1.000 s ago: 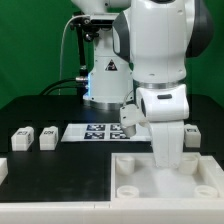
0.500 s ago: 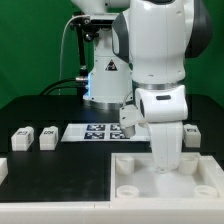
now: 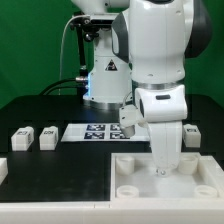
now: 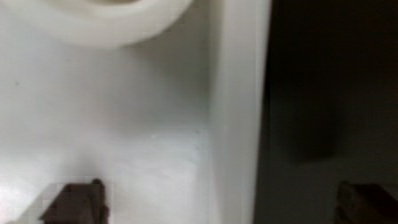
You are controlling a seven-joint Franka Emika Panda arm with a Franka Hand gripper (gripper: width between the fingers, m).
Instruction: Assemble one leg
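Three legs show in the exterior view, small white blocks with marker tags lying on the black table: two at the left (image 3: 22, 137) (image 3: 48, 136) and one at the right (image 3: 190, 135). My gripper (image 3: 165, 168) is lowered onto the far edge of the large white panel (image 3: 135, 190), away from all three legs. In the wrist view the gripper (image 4: 217, 205) is open, its dark fingertips (image 4: 73, 203) wide apart on either side of the panel's edge (image 4: 240, 120). A round corner hole (image 4: 111, 15) of the panel lies ahead. The gripper holds nothing.
The marker board (image 3: 95, 131) lies flat behind the panel. The robot base (image 3: 105, 75) stands at the back. A further white part (image 3: 2, 168) shows at the exterior view's left edge.
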